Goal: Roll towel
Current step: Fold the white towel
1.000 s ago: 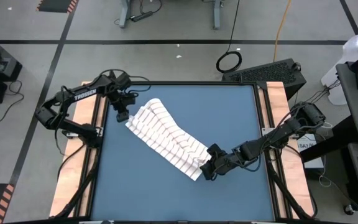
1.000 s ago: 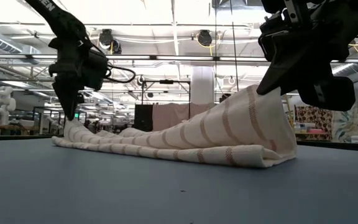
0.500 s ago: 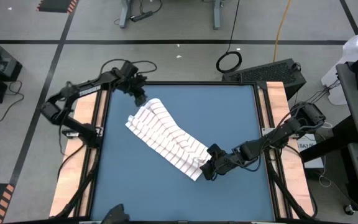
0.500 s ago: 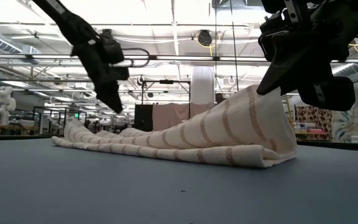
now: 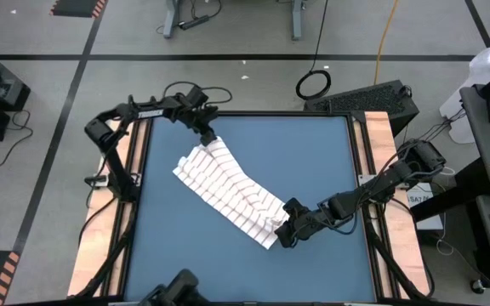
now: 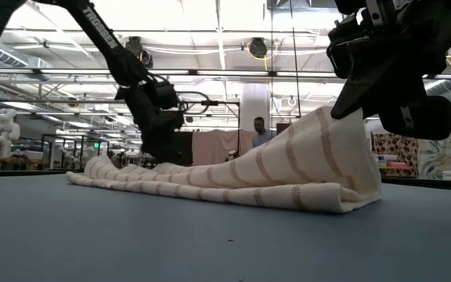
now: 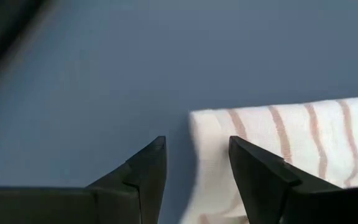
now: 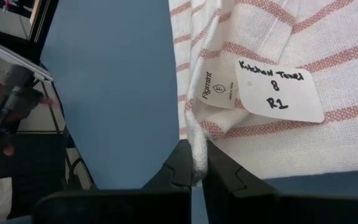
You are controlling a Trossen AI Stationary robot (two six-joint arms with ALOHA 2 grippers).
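Observation:
The towel, white with thin reddish stripes, lies as a crumpled diagonal band on the blue table, from far left to near right. My left gripper stands open at the towel's far corner; in its wrist view the fingers straddle that corner's edge. My right gripper is shut on the towel's near right end, which rises off the table to it. The rest of the towel lies in raised folds on the tabletop. My left gripper has one finger over the towel's far corner; whether it touches the cloth I cannot tell. My right gripper pinches a bunched edge of the towel between its two fingers, beside the sewn-in tag. The fingers slant down from the table's right. That end is lifted, and the cloth slopes down to the table.
A handwritten white label and a small brand tag sit on the towel by my right gripper. Bare blue tabletop lies to the far right and near left. A person stands far off in the room.
My left gripper has gone from the towel's left corner toward the table's far edge and then right, along the towel's short end to its far corner, sinking and tipping further down. Its fingers stay open. My right gripper and the towel have kept still.

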